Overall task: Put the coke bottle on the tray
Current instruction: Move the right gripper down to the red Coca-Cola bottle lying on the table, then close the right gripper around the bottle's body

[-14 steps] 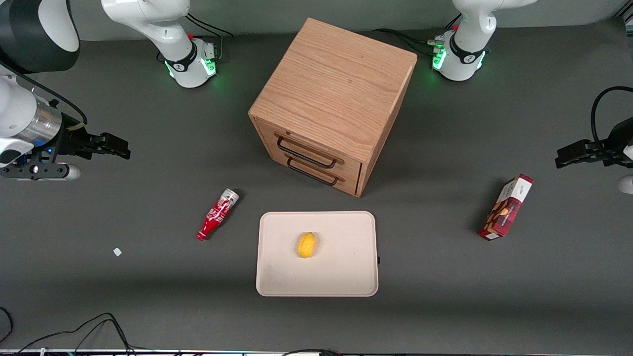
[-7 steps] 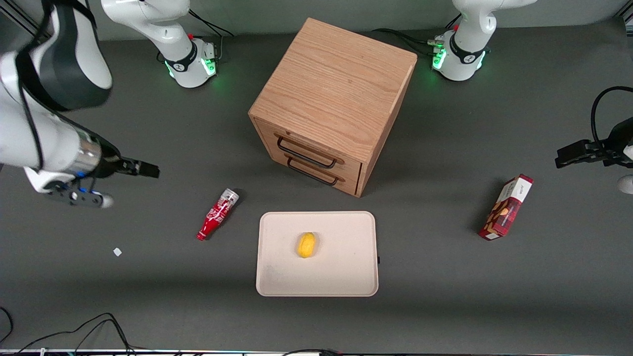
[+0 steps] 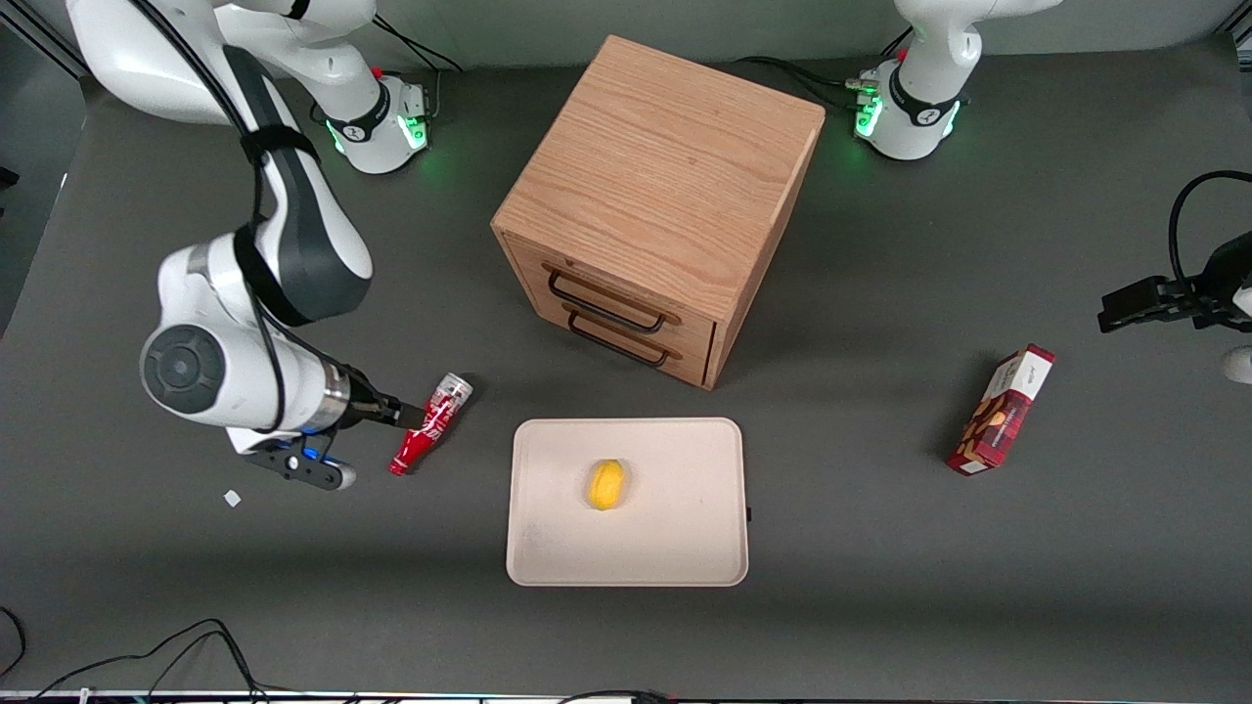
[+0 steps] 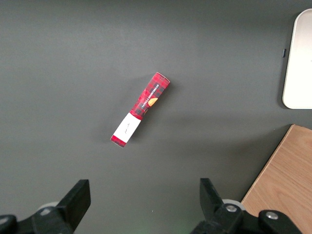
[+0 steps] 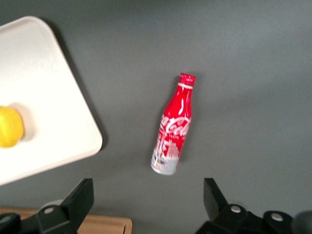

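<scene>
The coke bottle (image 3: 431, 423) (image 5: 174, 124) lies on its side on the dark table, red with white script, its cap nearer the front camera and its silvery end toward the cabinet. The cream-white tray (image 3: 675, 518) (image 5: 44, 83) lies flat beside it, toward the table's middle, holding a yellow lemon (image 3: 606, 484) (image 5: 9, 126). My right gripper (image 3: 407, 417) (image 5: 148, 202) hovers over the table beside the bottle, on the working arm's side. It is open wide with nothing between its fingers (image 5: 80, 197). The bottle lies well below the fingertips, not between them.
A wooden two-drawer cabinet (image 3: 660, 205) stands farther from the front camera than the tray. A red snack carton (image 3: 1001, 409) (image 4: 140, 109) lies toward the parked arm's end. A small white scrap (image 3: 232, 498) sits near the working arm. Cables run along the table's front edge.
The right arm has swung in from the table's end and come down toward the bottle, its gripper still high above it. Bottle, tray and lemon have not moved.
</scene>
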